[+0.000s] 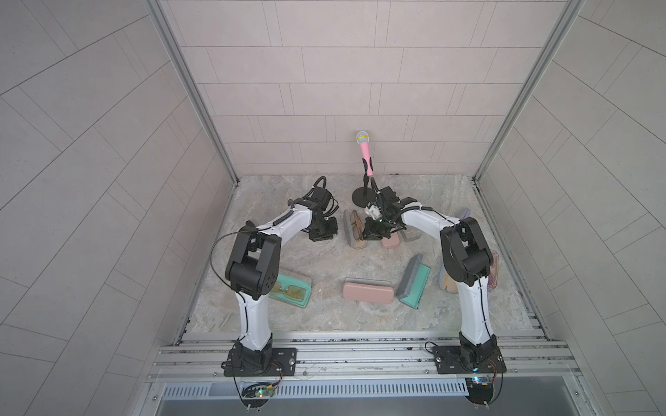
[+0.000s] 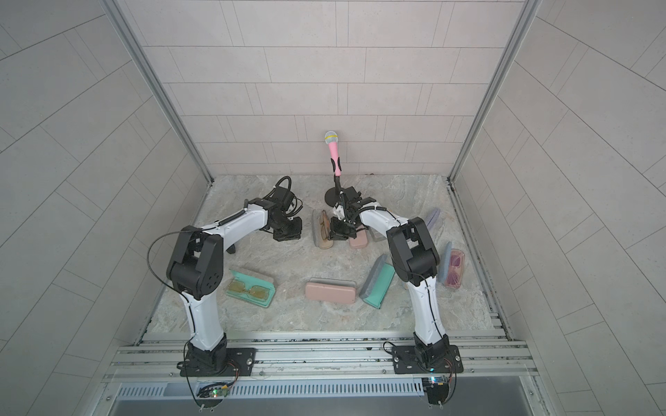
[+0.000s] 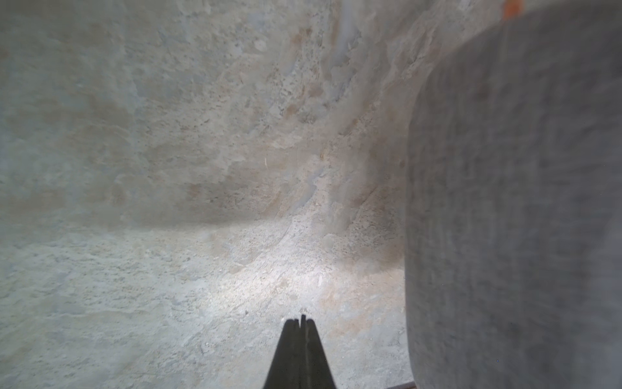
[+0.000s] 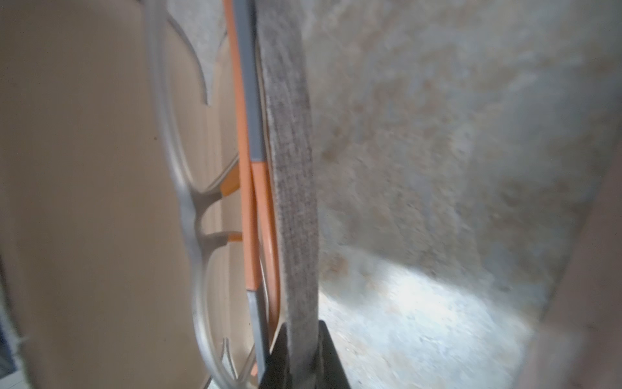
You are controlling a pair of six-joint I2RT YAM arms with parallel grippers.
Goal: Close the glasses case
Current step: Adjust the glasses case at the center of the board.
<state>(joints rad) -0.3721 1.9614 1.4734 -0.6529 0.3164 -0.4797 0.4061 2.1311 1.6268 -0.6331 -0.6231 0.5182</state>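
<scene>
Over on the left, the left gripper (image 3: 299, 319) hangs just above the table (image 3: 168, 168), fingers pressed together with nothing between them. It is near the glasses case (image 1: 358, 245) but not bracing it. The case lies open at the middle back of the table in both top views, with its grey felt lid (image 4: 292, 168) standing roughly upright and the glasses (image 4: 188, 198) resting in the tan half. To the right, the right gripper (image 4: 303, 333) is pinched tight on the base's thin edge. The grip is narrow, so I judge the felt could slip free as the lid swings over. With only this grip holding the base, the whole case may skid or tip rather than fold shut. The orange temples lie close under that edge and might get trapped, as might the gripper's own fingers.
</scene>
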